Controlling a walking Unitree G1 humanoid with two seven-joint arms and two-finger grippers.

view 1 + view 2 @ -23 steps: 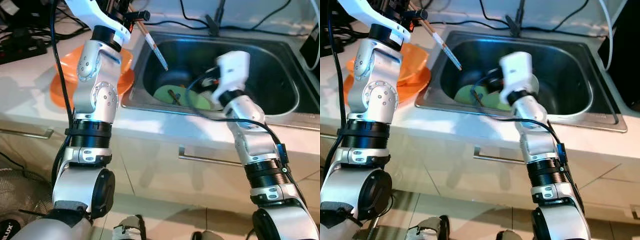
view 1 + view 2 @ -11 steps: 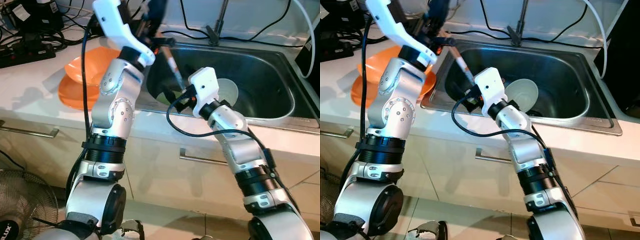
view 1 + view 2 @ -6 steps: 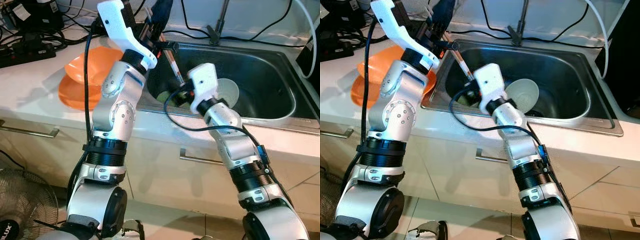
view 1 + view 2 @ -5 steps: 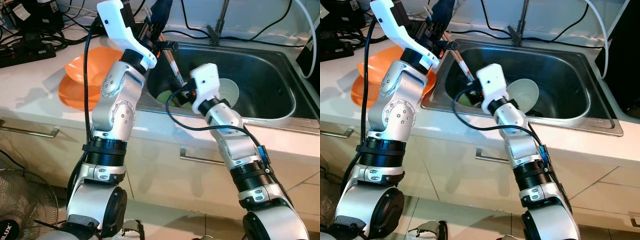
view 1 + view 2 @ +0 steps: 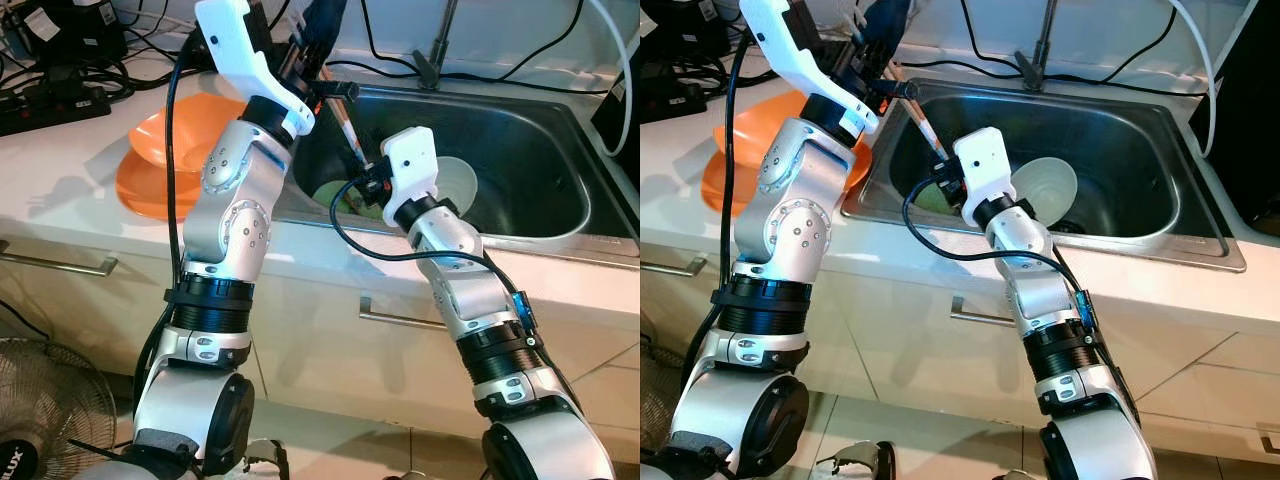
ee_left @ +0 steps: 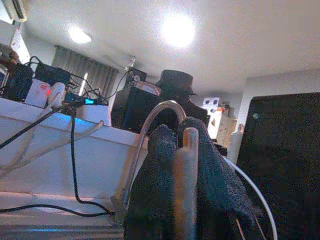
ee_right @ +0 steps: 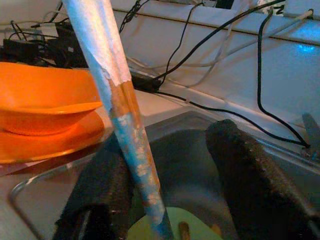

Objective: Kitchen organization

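Right wrist view: chopstick (image 7: 131, 131) slants between spread fingers (image 7: 252, 172), against one | Eye views: left gripper (image 5: 322, 40) clamps the chopstick's upper end above steel sink (image 5: 560, 215); right gripper (image 5: 362, 185) wide at its tip | Green plate (image 5: 928, 197) and white bowl (image 5: 1048, 186) in basin; orange bowls (image 5: 165, 160) on white counter (image 5: 60, 190).

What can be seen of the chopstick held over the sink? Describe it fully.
The chopstick is a long, thin, tapering stick, orange-brown at its upper part, pale with a worn bluish band lower down. It slants down from the left gripper, which is shut on its upper end, over the sink's left side above a green plate. Its lower end reaches between the open fingers of the right gripper, against one black finger. The surface looks scuffed.
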